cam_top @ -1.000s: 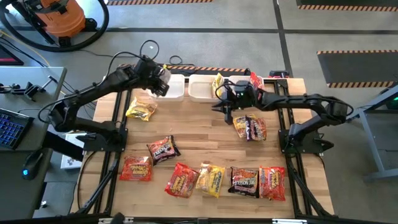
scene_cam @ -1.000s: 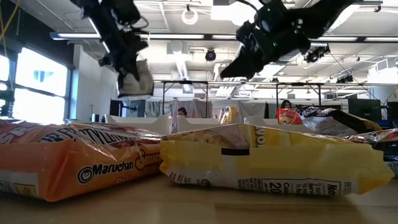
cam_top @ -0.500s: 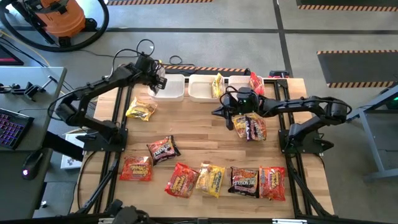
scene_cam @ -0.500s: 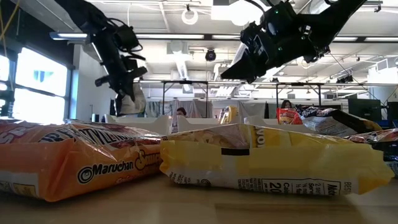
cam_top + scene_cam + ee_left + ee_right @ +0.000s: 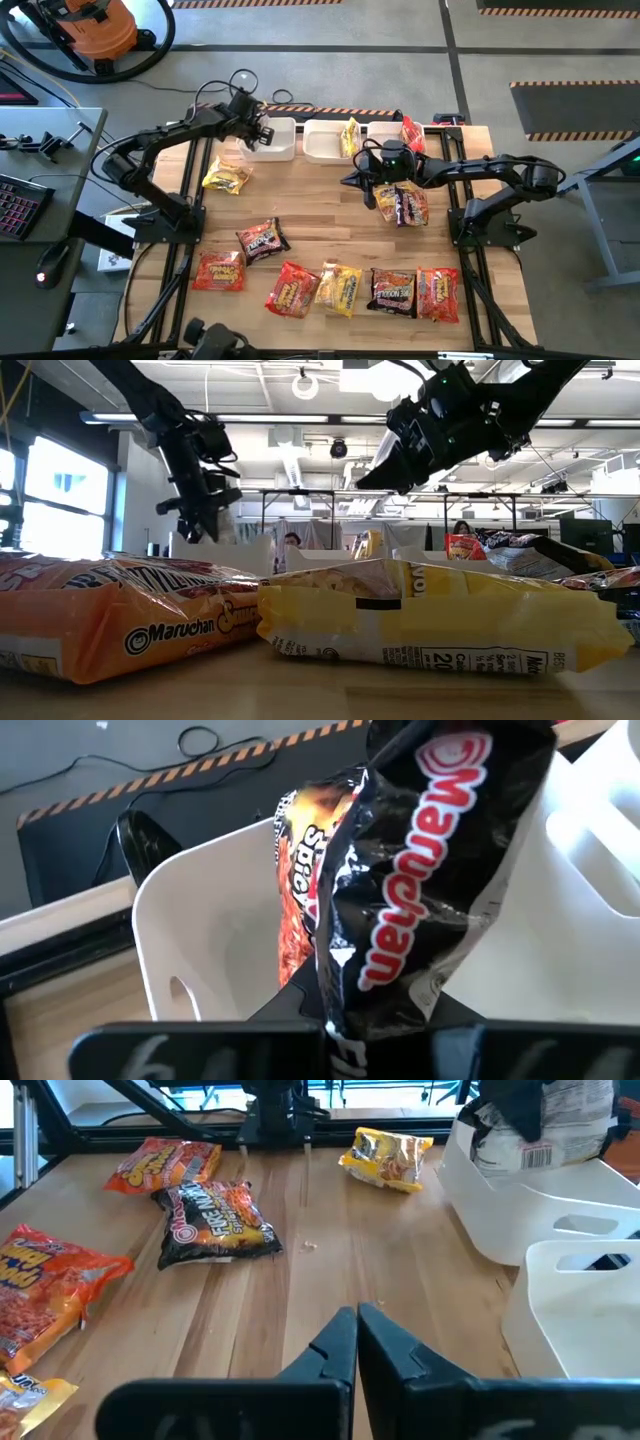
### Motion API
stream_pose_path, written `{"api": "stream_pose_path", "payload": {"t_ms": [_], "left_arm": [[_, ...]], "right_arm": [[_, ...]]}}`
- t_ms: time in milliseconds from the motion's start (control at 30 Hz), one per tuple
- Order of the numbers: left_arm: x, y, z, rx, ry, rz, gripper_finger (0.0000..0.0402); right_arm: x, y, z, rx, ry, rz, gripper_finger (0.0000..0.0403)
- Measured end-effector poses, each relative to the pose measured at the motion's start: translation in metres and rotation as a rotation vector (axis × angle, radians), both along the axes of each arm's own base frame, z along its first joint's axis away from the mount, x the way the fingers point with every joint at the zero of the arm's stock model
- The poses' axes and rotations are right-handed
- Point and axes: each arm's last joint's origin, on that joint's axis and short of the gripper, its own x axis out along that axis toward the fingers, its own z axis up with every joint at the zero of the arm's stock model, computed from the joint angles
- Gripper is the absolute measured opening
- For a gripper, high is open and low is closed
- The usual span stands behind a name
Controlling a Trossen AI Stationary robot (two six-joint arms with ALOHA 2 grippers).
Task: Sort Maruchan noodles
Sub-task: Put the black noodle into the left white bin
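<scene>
My left gripper (image 5: 262,131) is shut on a dark Maruchan noodle packet (image 5: 420,890) and holds it over the leftmost white bin (image 5: 280,145) at the table's far edge. My right gripper (image 5: 362,182) is shut on nothing and hovers above the wood, just left of a small pile of packets (image 5: 402,204). A yellow packet (image 5: 349,136) leans in the middle bin and a red one (image 5: 411,130) in the right bin. One yellow packet (image 5: 227,177) lies near the left bin. Several red, yellow and dark packets (image 5: 340,287) lie flat along the near edge. My left gripper pinches the dark packet by one crinkled end (image 5: 345,1020) between its two fingers. The fingers slant down from the table's left side. The packet reaches out beyond them into the bin's opening (image 5: 200,935), bent and slack. Whether its far end touches the bin, I cannot tell.
Three white bins stand in a row at the far edge, the middle one (image 5: 322,143) between both arms. Bare wood (image 5: 320,215) lies in the table's middle. Black frame rails (image 5: 195,200) run along both sides. The room behind shows desks and seated people.
My left gripper has come down toward the leftmost bin with the dark packet and tipped steeper. The packet was high above the bin and now hangs at its rim.
</scene>
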Motion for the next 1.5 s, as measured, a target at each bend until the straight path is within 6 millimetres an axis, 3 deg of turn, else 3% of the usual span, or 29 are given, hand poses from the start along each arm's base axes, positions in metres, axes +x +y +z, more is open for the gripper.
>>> {"api": "stream_pose_path", "payload": {"t_ms": [500,1100,1500], "left_arm": [[-0.012,-0.019,0.016,-0.06,0.003,0.034,0.0016],[-0.031,-0.016,0.012,-0.202,-0.015,0.12,0.0016],[-0.029,-0.025,0.011,-0.282,-0.037,0.105,0.0016]], "right_arm": [[0.0,0.0,0.0,-0.018,0.001,0.007,0.0],[0.0,0.0,-0.001,-0.022,0.01,0.01,0.0],[0.0,0.0,-0.001,-0.026,0.009,0.012,0.0]]}}
